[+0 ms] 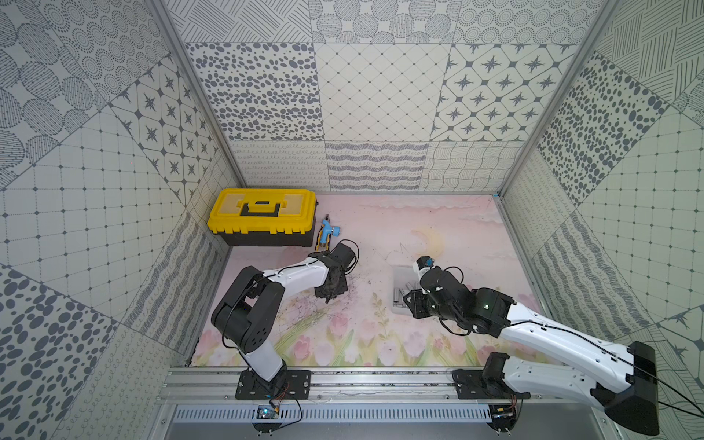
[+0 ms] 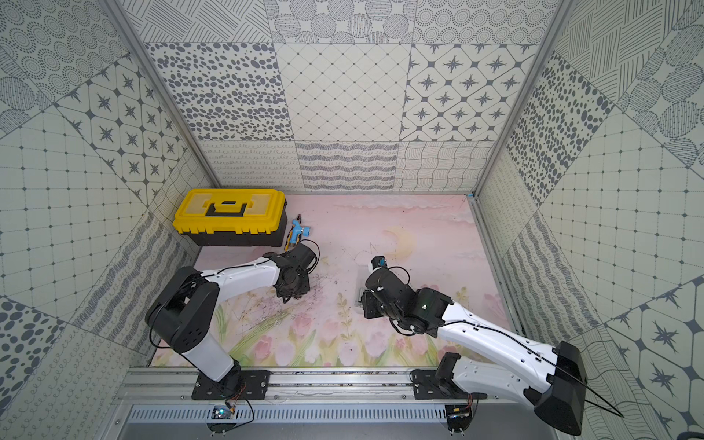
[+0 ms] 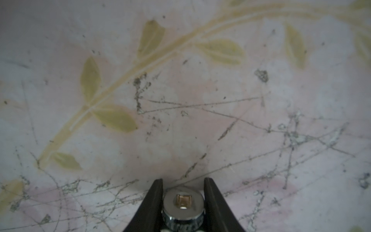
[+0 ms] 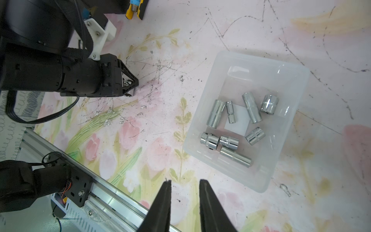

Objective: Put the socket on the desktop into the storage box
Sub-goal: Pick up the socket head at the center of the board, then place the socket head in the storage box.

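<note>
Socket, a short chrome cylinder with a square drive hole [image 3: 183, 202], sits pinched between the black fingers of the left gripper [image 3: 183, 192], at or just above the scratched pale pink floral desktop [image 3: 180, 100]; contact with the surface cannot be confirmed. Eight chrome sockets [image 4: 232, 128] already lie in the clear frosted plastic storage box [image 4: 206, 104], so the work appears well advanced, with this piece left to carry over. The right gripper [image 4: 185, 181] hovers beside the box with its jaws slightly parted and nothing between them. Open desktop lies between the left gripper and the box, free of obstacles. The yellow-lidded black toolbox [image 1: 263, 217] and blue-handled tool [image 1: 327, 233] stand well apart from that path.
</note>
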`<move>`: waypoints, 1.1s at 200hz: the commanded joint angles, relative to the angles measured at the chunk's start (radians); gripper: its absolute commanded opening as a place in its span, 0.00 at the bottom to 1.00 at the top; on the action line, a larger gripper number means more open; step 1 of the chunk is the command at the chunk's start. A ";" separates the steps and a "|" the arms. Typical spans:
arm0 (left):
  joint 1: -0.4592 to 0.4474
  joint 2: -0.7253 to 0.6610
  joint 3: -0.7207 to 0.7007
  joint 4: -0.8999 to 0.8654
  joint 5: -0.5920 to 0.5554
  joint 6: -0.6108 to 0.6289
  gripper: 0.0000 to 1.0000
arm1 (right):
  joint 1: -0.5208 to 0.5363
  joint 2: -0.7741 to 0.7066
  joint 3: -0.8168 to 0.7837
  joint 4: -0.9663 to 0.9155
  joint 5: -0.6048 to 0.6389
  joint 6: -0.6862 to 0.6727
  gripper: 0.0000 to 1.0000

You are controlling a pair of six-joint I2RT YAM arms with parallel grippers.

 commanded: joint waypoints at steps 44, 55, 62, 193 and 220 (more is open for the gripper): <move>-0.025 -0.489 -0.251 0.559 0.476 -0.261 0.00 | 0.000 -0.072 -0.068 0.307 -0.215 0.053 0.45; -0.046 -0.535 -0.287 0.695 0.528 -0.317 0.00 | -0.007 -0.078 -0.066 0.337 -0.241 0.057 0.50; -0.062 -0.556 -0.306 0.760 0.552 -0.350 0.00 | -0.013 -0.084 -0.068 0.361 -0.264 0.058 0.52; -0.154 -0.647 -0.403 1.109 0.628 -0.512 0.00 | -0.078 0.016 -0.039 0.502 -0.422 0.049 0.61; -0.162 -0.642 -0.392 1.105 0.635 -0.501 0.00 | -0.078 0.043 -0.011 0.483 -0.414 0.024 0.60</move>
